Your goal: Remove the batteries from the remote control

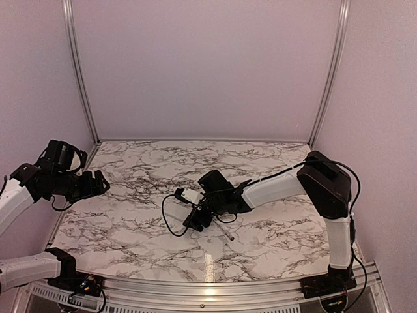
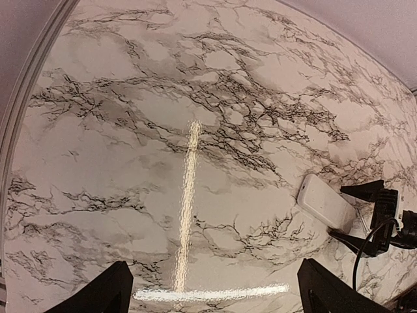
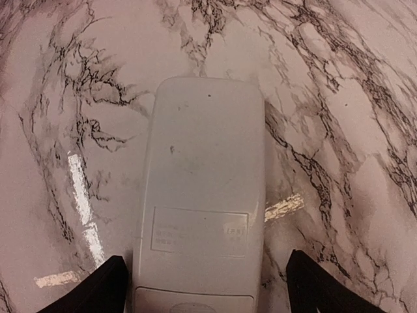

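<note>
Right pincer (image 3: 203, 290) hangs open, fingers either side of the remote control (image 3: 199, 195), which lies label-side up on the table (image 3: 339, 98). Left pincer (image 2: 218, 290) is open too, well apart. I see no batteries, so I judge we're still at opening up: next I must clamp the remote steady.

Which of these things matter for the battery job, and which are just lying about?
For the job: flat white rectangular plastic remote control, straddled by the open right gripper. Batteries are not visible.
Lying about: thin pale rod with a dark tip, on the marble-patterned table.
</note>
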`<state>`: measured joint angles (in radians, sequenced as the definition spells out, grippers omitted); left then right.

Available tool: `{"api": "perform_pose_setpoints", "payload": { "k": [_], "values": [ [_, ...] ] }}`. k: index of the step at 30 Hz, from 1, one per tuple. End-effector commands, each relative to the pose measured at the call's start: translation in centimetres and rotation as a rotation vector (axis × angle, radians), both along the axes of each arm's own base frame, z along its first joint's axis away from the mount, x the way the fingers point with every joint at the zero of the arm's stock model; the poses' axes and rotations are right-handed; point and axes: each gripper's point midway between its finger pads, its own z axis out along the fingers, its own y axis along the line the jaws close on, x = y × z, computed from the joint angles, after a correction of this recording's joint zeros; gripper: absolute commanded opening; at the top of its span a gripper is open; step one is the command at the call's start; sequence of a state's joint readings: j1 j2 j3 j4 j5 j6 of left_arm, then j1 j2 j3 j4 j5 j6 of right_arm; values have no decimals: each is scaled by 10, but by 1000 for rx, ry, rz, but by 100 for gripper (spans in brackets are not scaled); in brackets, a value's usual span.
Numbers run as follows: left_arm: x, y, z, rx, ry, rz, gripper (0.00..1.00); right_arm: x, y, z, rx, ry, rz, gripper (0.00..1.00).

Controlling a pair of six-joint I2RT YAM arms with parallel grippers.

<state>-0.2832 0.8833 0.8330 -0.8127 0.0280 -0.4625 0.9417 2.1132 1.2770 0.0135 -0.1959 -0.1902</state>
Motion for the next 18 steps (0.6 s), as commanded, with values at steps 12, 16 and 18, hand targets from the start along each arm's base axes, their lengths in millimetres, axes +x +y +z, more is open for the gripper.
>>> {"api": "perform_pose_setpoints", "payload": {
  "k": [12,16,18],
  "values": [
    [-1,-6,-8,-6,26,-38,93,-19,-13,-27,-58,99,52,66],
    [0,-7,-10,-5,30,-43,93,-21,-13,-28,-58,110,56,60],
    [0,-8,-10,-6,33,-44,93,-22,-14,-29,-61,114,54,56]
  ]
}}
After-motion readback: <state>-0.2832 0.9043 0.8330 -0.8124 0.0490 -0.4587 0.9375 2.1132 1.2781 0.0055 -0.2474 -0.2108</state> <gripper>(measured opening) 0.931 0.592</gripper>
